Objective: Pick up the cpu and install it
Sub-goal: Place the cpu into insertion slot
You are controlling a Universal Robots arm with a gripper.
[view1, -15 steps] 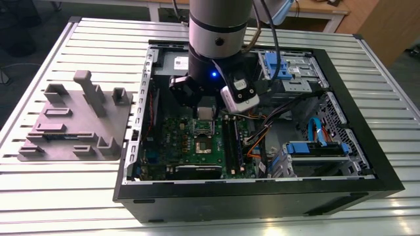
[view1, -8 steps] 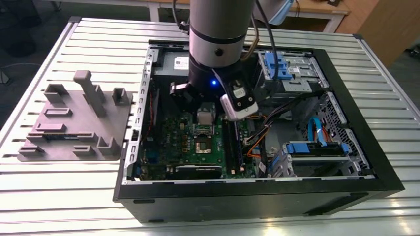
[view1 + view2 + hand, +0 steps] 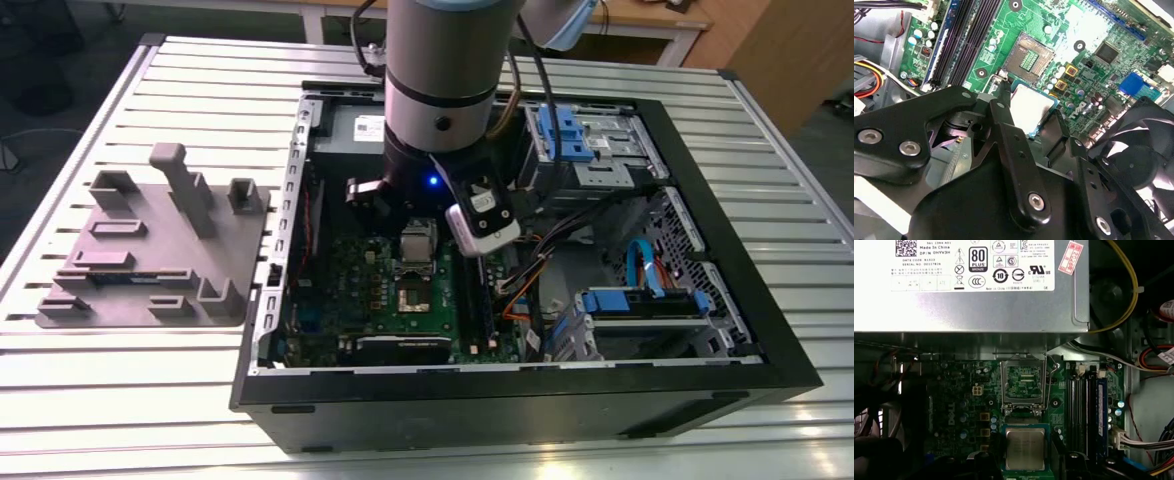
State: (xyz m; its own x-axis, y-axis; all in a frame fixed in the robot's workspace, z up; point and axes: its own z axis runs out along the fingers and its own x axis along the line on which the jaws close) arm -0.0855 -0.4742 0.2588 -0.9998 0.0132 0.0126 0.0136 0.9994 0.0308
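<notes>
First wrist view: flat, silvery square cpu [image 3: 1025,449].

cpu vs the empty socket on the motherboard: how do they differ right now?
The cpu has a plain silver metal top; the socket shows a green patterned field inside a frame. The cpu is gripped in the tool, apart from the socket; the socket is fixed to the motherboard, empty. Both are square, similar in outline.

The exterior view looks steeply down on the whole computer case [image 3: 534,395]; both wrist views sit close above its circuit board [image 3: 1074,30] [image 3: 969,405], the second showing the socket [image 3: 1029,57] [image 3: 1024,382].
</notes>
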